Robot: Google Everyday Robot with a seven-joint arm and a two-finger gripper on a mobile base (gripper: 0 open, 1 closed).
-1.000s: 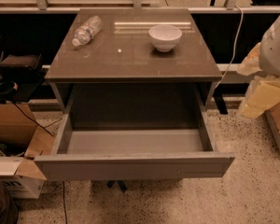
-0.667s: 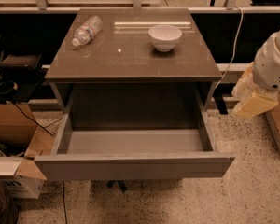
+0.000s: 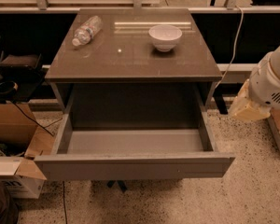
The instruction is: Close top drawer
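The top drawer [image 3: 135, 166] of a grey cabinet stands pulled far out toward me. Its plain flat front panel faces me and its deep box with a pale grey floor [image 3: 133, 141] holds nothing. My arm's white rounded housing [image 3: 274, 80] comes in from the right edge. My gripper [image 3: 246, 108], a cream-coloured part below that housing, hangs to the right of the drawer's right side wall, about level with the cabinet opening and apart from it. It touches nothing.
A white bowl [image 3: 165, 36] and a lying plastic water bottle [image 3: 87, 30] rest on the cabinet top [image 3: 130, 59]. Open cardboard boxes [image 3: 14, 143] and black equipment [image 3: 17, 62] crowd the left side. A white cable [image 3: 233, 41] hangs behind on the right. Speckled floor lies in front.
My arm has dropped lower and the gripper has shifted a little left and down, closer to the drawer's right side. The drawer has not moved.
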